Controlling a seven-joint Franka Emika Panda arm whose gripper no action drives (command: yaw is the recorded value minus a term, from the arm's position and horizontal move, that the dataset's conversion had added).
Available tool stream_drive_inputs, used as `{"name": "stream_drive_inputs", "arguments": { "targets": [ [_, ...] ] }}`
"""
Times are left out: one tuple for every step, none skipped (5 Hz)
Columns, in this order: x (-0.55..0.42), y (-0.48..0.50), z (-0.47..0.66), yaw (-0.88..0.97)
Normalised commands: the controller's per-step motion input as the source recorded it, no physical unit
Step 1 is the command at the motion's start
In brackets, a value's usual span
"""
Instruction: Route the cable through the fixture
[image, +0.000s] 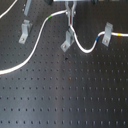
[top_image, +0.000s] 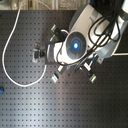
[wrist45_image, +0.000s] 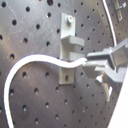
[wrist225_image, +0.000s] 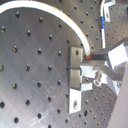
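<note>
The cable (image: 31, 46) is a long white cord that runs from the first exterior view's left edge up past a green band, then to my gripper (image: 70, 28). From there it sags and rises to the right fixture (image: 106, 35), with blue and yellow bands there. My gripper is shut on the cable just above the middle fixture (image: 66, 43). In the first wrist view the fingers (wrist45_image: 102, 59) pinch the cable (wrist45_image: 40, 61) beside the slotted metal fixture (wrist45_image: 68, 47). The second wrist view shows the same grip (wrist225_image: 91, 61) next to the fixture (wrist225_image: 76, 75).
A third metal fixture (image: 24, 31) stands at the first exterior view's back left. Everything sits on a black perforated board (image: 65, 95). In the second exterior view the arm (top_image: 82, 40) covers most of the fixtures, and the cable (top_image: 6, 45) loops along the left.
</note>
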Motion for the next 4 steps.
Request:
{"name": "stream_drive_inputs", "arguments": {
  "targets": [
    [0.191,0.005,-0.26,0.16],
    [0.314,-0.033,-0.22,0.19],
    [0.209,-0.07,-0.07,0.15],
    [0.02,-0.043,0.0,0.0]
  ]
}}
